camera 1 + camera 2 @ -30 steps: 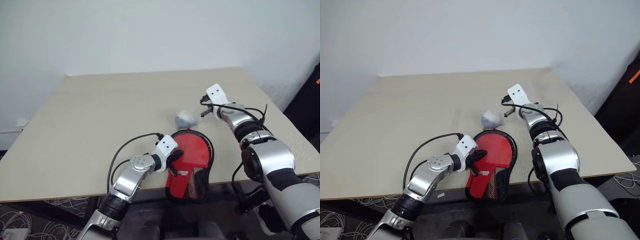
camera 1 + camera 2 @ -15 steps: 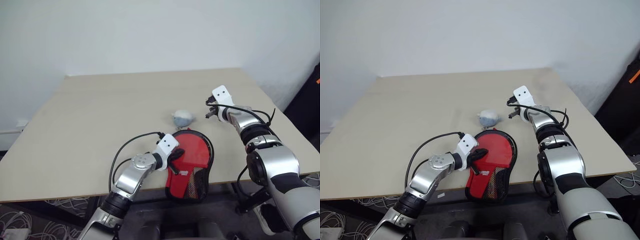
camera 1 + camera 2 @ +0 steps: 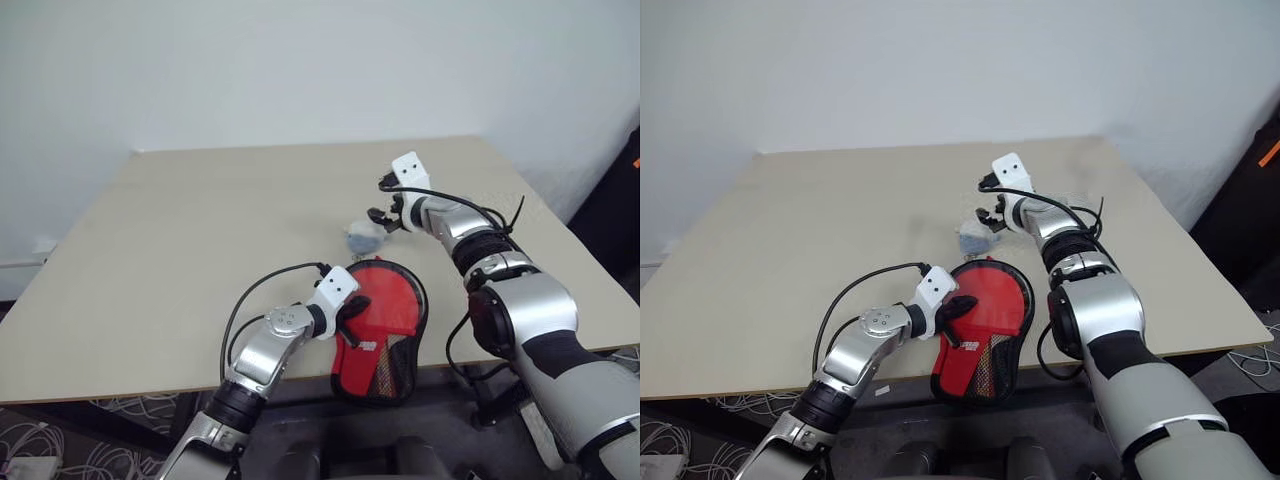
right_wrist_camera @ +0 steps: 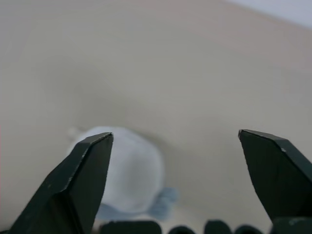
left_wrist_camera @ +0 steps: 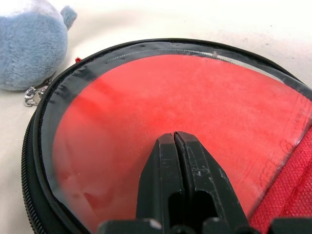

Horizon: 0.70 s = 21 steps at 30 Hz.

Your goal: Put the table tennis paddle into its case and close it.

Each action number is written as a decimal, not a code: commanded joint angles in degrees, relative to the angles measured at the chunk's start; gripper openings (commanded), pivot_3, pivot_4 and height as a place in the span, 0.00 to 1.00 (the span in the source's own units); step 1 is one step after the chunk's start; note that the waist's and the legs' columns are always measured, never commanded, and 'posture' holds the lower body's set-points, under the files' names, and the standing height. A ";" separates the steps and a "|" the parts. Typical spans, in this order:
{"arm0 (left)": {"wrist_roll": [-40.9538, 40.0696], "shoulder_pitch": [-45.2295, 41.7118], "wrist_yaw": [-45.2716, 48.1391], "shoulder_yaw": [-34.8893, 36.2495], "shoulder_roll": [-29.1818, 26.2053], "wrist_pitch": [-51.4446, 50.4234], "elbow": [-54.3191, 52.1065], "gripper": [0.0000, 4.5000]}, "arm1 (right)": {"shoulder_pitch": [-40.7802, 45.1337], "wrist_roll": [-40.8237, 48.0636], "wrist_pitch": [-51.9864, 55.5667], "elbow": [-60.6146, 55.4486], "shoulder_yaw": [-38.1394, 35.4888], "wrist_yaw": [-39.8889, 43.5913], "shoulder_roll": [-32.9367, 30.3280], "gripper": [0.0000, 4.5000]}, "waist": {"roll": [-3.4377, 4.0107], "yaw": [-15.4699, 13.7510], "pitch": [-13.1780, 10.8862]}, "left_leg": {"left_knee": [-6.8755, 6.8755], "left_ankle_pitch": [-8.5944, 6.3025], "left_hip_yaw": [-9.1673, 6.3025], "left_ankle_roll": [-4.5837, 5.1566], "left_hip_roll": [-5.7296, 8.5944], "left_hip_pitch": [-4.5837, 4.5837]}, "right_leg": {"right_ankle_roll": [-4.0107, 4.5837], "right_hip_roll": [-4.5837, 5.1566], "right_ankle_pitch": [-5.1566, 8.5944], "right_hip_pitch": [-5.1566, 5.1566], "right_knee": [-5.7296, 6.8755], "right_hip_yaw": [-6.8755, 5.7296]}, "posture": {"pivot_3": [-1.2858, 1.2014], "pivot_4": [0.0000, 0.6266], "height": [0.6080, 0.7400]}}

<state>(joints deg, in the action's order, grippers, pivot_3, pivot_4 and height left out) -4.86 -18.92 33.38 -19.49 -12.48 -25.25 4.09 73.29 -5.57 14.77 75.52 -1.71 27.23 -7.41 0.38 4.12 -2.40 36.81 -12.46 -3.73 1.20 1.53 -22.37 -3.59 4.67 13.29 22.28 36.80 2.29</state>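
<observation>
The table tennis paddle point(image 3: 388, 298) lies inside the case point(image 3: 423, 305) at the table's near edge. Its red face shows through the see-through cover point(image 5: 161, 97), which is edged with black zip point(image 5: 34, 146). The handle end point(image 3: 377, 368) hangs past the table edge. My left gripper point(image 3: 352, 312) is shut, its fingertips point(image 5: 174, 141) lying on the cover over the red face. My right gripper point(image 3: 386, 215) is open just behind the case, above and beside a small blue-grey plush point(image 3: 362, 239), which shows between its fingers point(image 4: 92, 161) with nothing held.
A small metal chain point(image 5: 32, 95) links the plush point(image 5: 29, 44) to the case's rim. The beige table point(image 3: 200, 230) stretches wide to the left and back, and its right edge point(image 3: 560, 230) is near my right arm.
My right gripper has swung left to the plush and gone from shut to open. The plush has shifted slightly. My left gripper has stayed shut on the case.
</observation>
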 commanded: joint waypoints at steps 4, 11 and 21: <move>1.46 -0.40 0.06 -0.74 -0.06 -0.50 0.92 0.00 | 1.73 0.81 -0.49 0.04 -1.06 -1.77 2.13 0.99 | 0.00 0.01 0.00 | 0.00 0.00 0.00 0.00 0.00 0.00 | 0.00 0.00 0.00 0.01 0.00 0.00 | 0.52 0.00 1.00; 1.60 0.23 -0.19 -0.46 -0.34 -1.07 -0.01 0.00 | -0.28 -0.15 -0.32 1.07 -0.62 -4.54 2.99 0.99 | 0.00 0.03 0.00 | 0.00 0.00 -0.01 0.00 0.00 0.00 | 0.00 0.00 0.00 0.01 0.01 0.00 | 0.52 0.00 1.00; 1.82 0.95 -0.32 -0.26 -0.50 -1.73 -1.14 0.00 | -2.29 -0.62 0.18 1.71 -0.22 -6.08 4.14 0.99 | 0.01 0.06 0.00 | -0.01 0.00 0.00 0.00 -0.01 0.00 | 0.00 -0.01 0.00 0.02 0.01 0.02 | 0.52 0.00 1.00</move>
<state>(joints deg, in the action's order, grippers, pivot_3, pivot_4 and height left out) -3.84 -18.61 33.20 -19.50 -12.56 -26.25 3.07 70.56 -5.82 15.12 78.33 -1.82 21.45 -3.41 0.38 4.18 -2.39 36.80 -12.46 -3.74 1.19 1.52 -22.37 -3.59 4.66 13.29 22.30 36.81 2.31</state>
